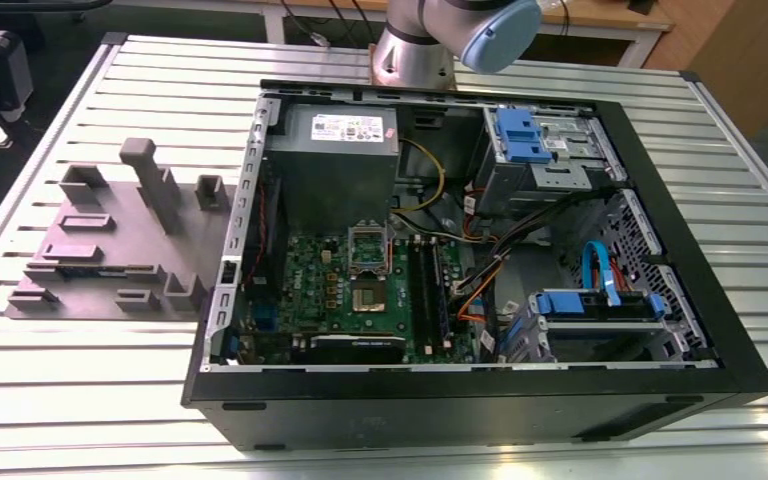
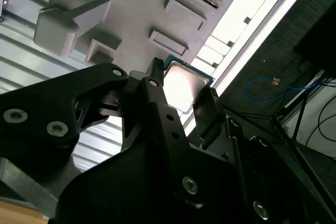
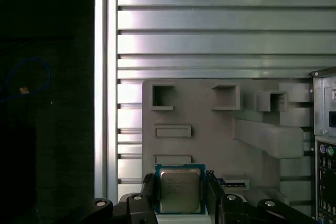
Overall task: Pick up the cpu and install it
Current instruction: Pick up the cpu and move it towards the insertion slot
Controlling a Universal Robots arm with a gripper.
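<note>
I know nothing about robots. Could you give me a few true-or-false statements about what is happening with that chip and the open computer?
1. The small square silver-topped chip sits between the black jaws. True.
2. The chip is already seated on the green circuit board. False: the jaws hold it over the grey moulded tray.
3. The black computer case lies open on the slatted metal table. True.
4. The grey tray lies inside the case. False: it lies on the table beside the case, on the exterior view's left.
</note>
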